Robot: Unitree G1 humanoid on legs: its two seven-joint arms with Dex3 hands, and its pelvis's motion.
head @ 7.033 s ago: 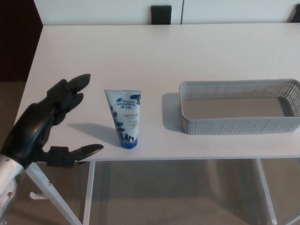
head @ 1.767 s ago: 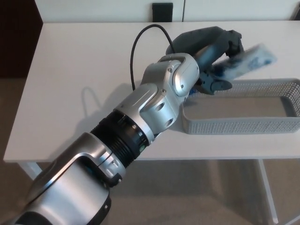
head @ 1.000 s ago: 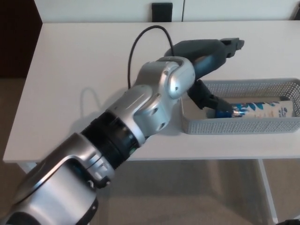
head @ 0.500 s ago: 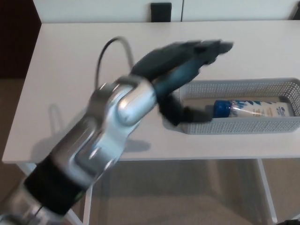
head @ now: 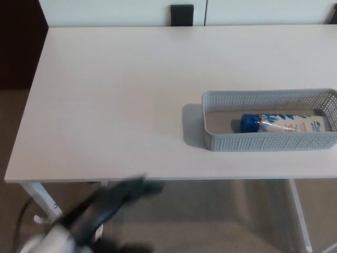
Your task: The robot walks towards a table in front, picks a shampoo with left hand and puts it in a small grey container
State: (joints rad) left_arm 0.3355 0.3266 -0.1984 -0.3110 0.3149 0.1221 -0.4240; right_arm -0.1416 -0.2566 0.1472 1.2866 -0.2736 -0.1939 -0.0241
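Observation:
The shampoo tube [head: 281, 123], white with a blue cap, lies on its side inside the small grey mesh container [head: 210, 134], cap pointing left. The container stands on the right part of the white table [head: 116, 95]. My left hand [head: 113, 200] is a dark, motion-blurred shape low at the bottom left, below the table's front edge and far from the container. It holds nothing that I can see. My right hand does not show.
A small black block [head: 182, 12] shows beyond the table's far edge. White table legs [head: 41, 199] stand beneath the front edge, close to my left arm. Brown floor lies below.
My left arm has pulled back from over the container, down and to the left below the table edge. The shampoo stays lying in the container.

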